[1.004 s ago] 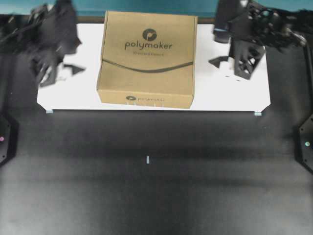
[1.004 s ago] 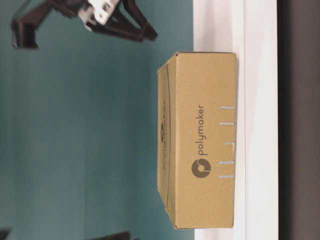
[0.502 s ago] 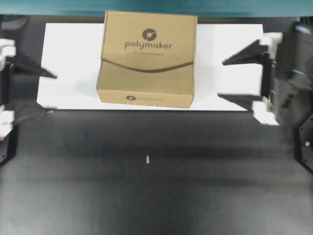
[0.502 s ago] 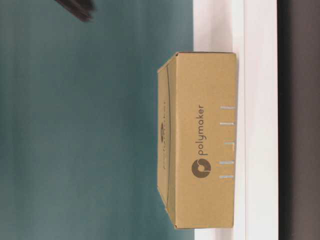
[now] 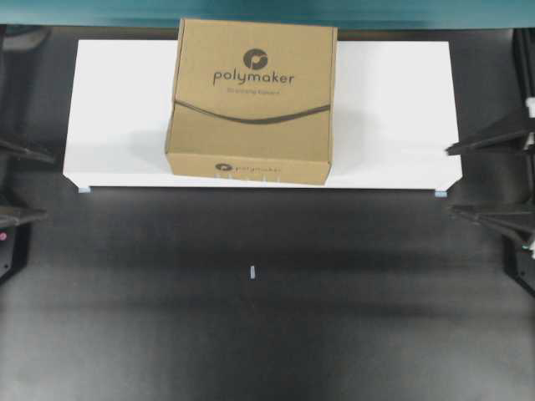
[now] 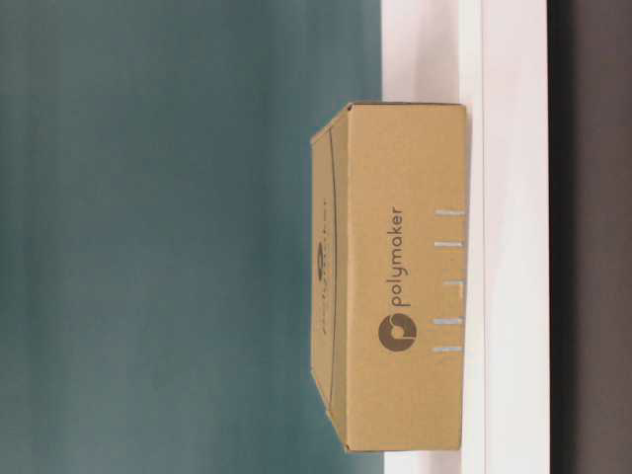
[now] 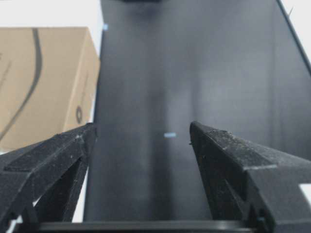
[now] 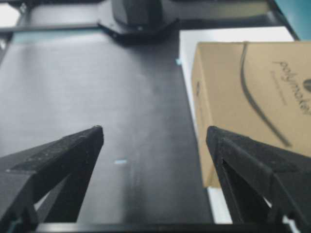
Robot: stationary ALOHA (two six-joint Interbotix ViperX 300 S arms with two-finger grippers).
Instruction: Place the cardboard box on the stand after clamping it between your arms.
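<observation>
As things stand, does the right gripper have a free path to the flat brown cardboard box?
Probably yes: the right gripper stands open at the table's edge, and only bare white stand lies between it and the flat brown cardboard box.

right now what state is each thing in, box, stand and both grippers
cardboard box: closed, lying flat on the stand, logo side up, touched by neither gripper
stand: carrying the box near its middle, its two ends bare
left gripper: open, empty, at the left edge of the table, apart from the box
right gripper: open, empty, at the right edge of the table, apart from the box
</observation>
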